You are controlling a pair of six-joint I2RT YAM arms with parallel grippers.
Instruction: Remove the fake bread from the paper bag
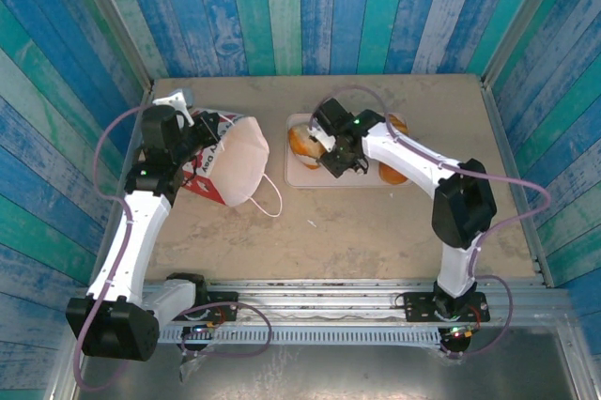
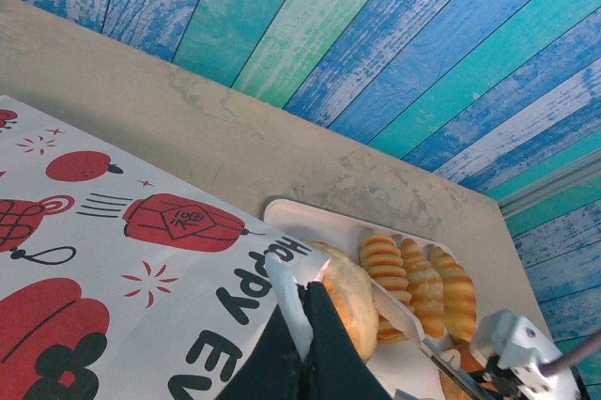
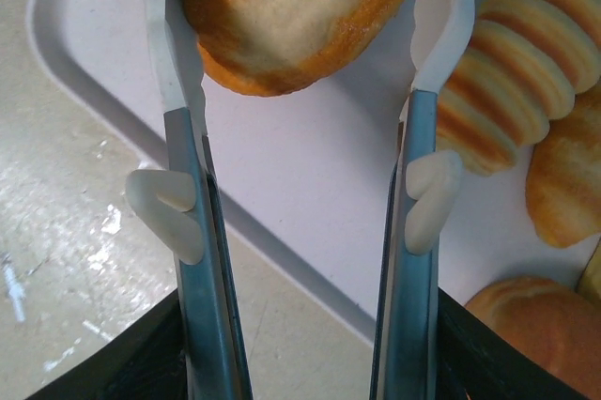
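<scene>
The paper bag (image 1: 235,165) lies tipped on its side at the left, its white mouth facing the tray and its red print (image 2: 178,222) up. My left gripper (image 1: 202,134) is shut on the bag's white top edge (image 2: 293,311). My right gripper (image 1: 326,145) hangs over the pale tray (image 1: 315,177), open over a golden-brown piece of fake bread (image 3: 282,34). The same piece (image 2: 349,311) shows just past the bag's rim. Three ridged rolls (image 2: 423,278) lie side by side on the tray (image 2: 310,222). The bag's inside is hidden.
Further rolls (image 1: 392,173) sit on the tray's right side, close by the right arm. A ridged roll (image 3: 507,81) and a smooth one (image 3: 535,325) lie just right of my right gripper. The bag's white string handle (image 1: 270,195) trails onto the table. Blue plank walls enclose the table.
</scene>
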